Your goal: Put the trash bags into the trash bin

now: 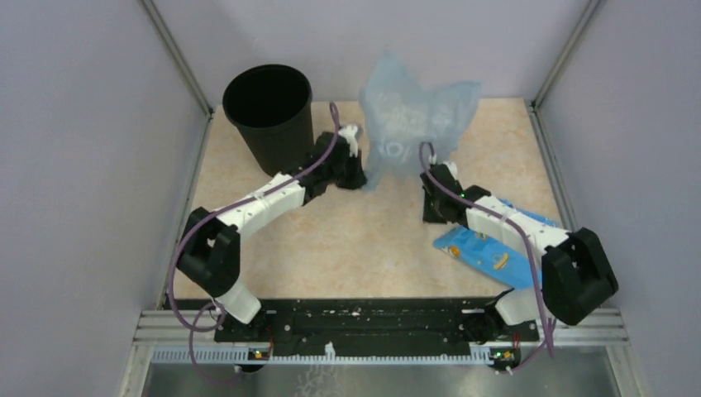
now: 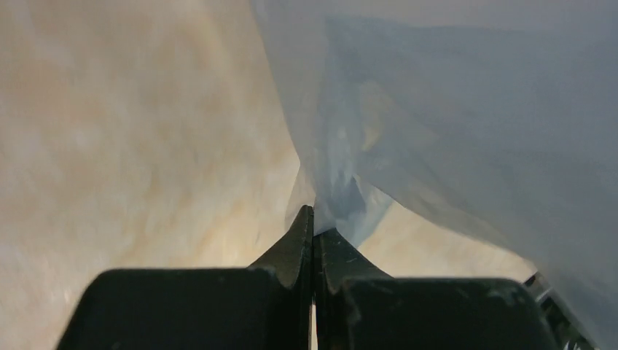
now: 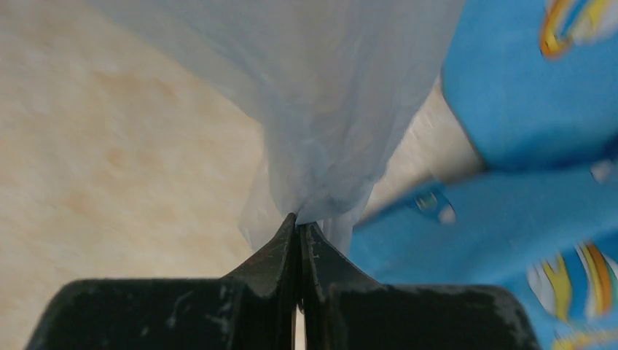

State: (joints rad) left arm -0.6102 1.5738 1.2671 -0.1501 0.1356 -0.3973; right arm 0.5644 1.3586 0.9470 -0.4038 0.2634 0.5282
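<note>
No legible text, brand or number anywhere. Blue cloth (image 1: pixel 475 252) carries yellow, orange and white print, too blurred to read. Trash bag (image 1: pixel 413 116): no print legible.

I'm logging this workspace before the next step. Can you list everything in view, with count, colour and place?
trash bag: one, translucent pale blue, held up in the air over the far middle of the table
trash bin: one, black, upright at the far left, apart from the bag
cloth: at least one, blue with yellow-orange print, lying flat at the near right
table: one, beige marbled, under everything
left gripper: one, black, shut on the bag's lower left edge
right gripper: one, black, shut on the bag's lower right edge
</note>
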